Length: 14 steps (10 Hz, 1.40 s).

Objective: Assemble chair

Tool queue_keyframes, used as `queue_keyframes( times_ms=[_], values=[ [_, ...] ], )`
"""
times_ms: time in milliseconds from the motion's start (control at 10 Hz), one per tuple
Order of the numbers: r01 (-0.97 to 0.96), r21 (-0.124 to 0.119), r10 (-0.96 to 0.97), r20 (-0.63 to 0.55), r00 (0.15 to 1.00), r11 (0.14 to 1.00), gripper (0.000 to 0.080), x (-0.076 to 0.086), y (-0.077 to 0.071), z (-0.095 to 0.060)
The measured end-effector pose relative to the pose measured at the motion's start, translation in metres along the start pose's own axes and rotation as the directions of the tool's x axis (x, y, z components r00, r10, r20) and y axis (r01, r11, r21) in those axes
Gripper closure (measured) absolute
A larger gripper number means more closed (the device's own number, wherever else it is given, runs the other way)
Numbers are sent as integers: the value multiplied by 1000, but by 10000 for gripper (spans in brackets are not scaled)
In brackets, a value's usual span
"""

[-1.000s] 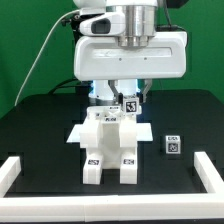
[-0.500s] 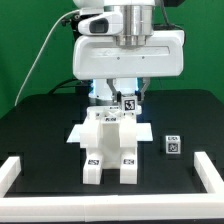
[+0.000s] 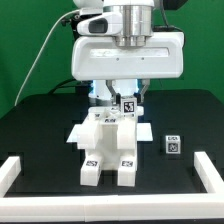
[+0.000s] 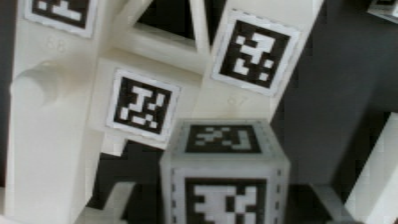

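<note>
Your gripper point(image 3: 122, 97) sits low over the part-built chair point(image 3: 105, 140), midway along the front edge of the black table point(image 3: 40, 125), likely seating an upper part; its jaws hold a small white tagged cube.

Exterior view: bright, even light from overhead, shadows soft. The white arm housing point(image 3: 130, 55) above the end effector point(image 3: 118, 98) is nearly blown out and its surface detail is lost. The black worktop point(image 3: 40, 125) reads flat and matte, and the green backdrop point(image 3: 30, 40) is evenly lit. Soft shade sits under the housing, around the end effector and on the top of the chair point(image 3: 108, 140). A faint bluish glow shows just behind the end effector. Below it the chair's white faces merge and edges are weak. Resolution is low and the tags point(image 3: 128, 103) are coarse.

Wrist view: close in, soft focus throughout. Tags are smeared at the edges, though the squares are still legible. The white plastic reads cream-grey, dimmer than in the exterior view. Gaps between parts go dark. There is a mild sheen on the cube block point(image 4: 222, 185) nearest the lens.
</note>
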<state>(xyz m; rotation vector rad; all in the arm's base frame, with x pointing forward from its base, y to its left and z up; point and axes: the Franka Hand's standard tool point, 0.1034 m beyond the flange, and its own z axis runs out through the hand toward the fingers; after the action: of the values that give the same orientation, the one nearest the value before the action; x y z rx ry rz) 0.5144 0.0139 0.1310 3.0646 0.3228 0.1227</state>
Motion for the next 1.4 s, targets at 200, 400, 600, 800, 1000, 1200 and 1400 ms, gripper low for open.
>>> queue_keyframes(
  times_ms=[200,400,600,800,1000,1200,1400],
  values=[
    [-11,1,11,13,1000,1000,518,-2,-3,3],
    [-14,1,14,14,1000,1000,518,-2,-6,4],
    [-11,-2,11,11,1000,1000,518,-1,-5,6],
    [-11,-2,11,10,1000,1000,518,-1,-5,6],
    [-11,-2,11,10,1000,1000,518,-1,-5,5],
    [-11,-2,11,11,1000,1000,443,-1,-5,6],
    [-11,-3,11,11,1000,1000,188,-1,-5,6]
  ],
)
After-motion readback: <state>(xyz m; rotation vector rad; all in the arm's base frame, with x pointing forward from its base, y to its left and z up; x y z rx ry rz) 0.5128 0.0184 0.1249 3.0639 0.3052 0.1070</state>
